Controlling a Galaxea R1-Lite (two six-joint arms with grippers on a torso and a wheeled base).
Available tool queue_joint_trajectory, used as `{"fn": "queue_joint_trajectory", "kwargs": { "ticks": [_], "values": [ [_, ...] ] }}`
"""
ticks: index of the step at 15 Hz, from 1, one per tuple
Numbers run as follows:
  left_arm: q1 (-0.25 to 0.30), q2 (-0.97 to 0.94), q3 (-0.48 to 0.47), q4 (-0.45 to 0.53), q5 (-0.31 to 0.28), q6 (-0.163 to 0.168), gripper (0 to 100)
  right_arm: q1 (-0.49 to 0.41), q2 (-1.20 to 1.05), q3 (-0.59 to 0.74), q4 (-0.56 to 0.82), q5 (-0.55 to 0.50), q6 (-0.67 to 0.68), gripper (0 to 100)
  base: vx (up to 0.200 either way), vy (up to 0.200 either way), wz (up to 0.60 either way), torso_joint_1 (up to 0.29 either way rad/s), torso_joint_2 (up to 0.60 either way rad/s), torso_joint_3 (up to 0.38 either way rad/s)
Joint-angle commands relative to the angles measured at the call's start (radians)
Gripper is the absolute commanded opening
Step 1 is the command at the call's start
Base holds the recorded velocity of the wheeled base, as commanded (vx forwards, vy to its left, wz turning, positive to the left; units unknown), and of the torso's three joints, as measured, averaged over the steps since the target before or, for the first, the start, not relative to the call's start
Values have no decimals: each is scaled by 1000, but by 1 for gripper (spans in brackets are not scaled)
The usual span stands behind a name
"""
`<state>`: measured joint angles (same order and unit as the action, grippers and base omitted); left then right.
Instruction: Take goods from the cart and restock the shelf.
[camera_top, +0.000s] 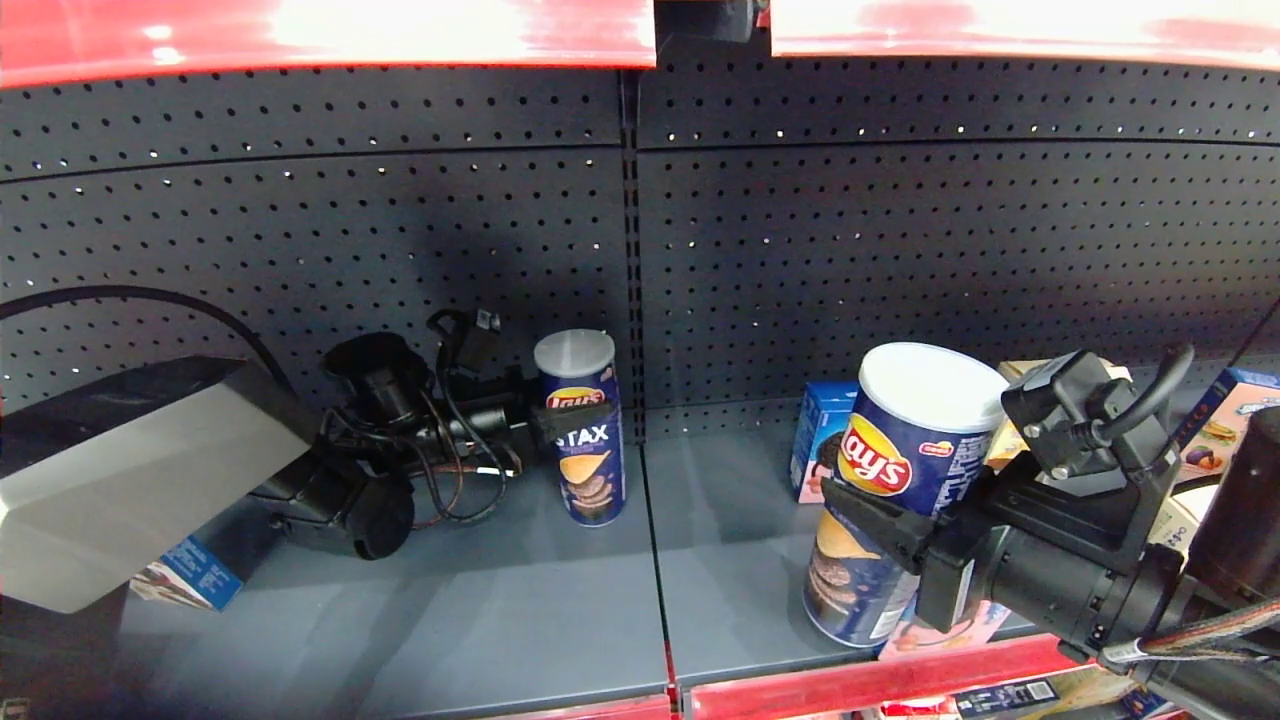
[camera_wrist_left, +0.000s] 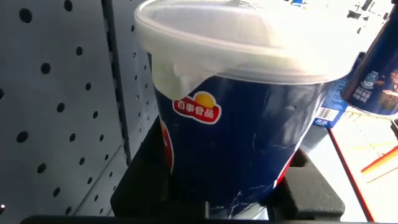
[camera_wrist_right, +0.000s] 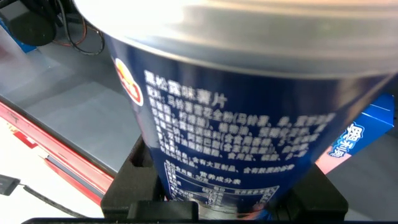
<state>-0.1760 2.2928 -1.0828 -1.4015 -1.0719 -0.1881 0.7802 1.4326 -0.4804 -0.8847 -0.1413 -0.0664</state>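
Two blue chip cans with white lids are in hand at the grey shelf (camera_top: 520, 620). My left gripper (camera_top: 578, 420) is shut on the smaller-looking can (camera_top: 590, 440), which stands upright near the pegboard back wall, by the centre post. From the left wrist that can (camera_wrist_left: 242, 124) sits between the black fingers (camera_wrist_left: 140, 186). My right gripper (camera_top: 885, 530) is shut on the nearer can (camera_top: 905, 470), upright at the front of the shelf's right bay. From the right wrist this can (camera_wrist_right: 236, 124) rises between the fingers (camera_wrist_right: 127, 186).
A small blue box (camera_top: 822, 440) stands behind the right can, with more boxes (camera_top: 1235, 415) at the far right. A pink packet (camera_top: 950, 625) lies by the red front edge (camera_top: 860, 680). A blue-cornered box (camera_top: 195, 575) sits at the left. An upper shelf (camera_top: 330, 35) hangs overhead.
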Motion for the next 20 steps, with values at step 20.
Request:
{"fn": "queue_joint_trajectory", "kwargs": {
  "ticks": [20],
  "values": [
    [-122, -346, 586, -169, 130, -8, 0, -7, -20, 14, 1, -1, 0, 0, 0, 0, 0, 0, 0, 0]
  ]
}}
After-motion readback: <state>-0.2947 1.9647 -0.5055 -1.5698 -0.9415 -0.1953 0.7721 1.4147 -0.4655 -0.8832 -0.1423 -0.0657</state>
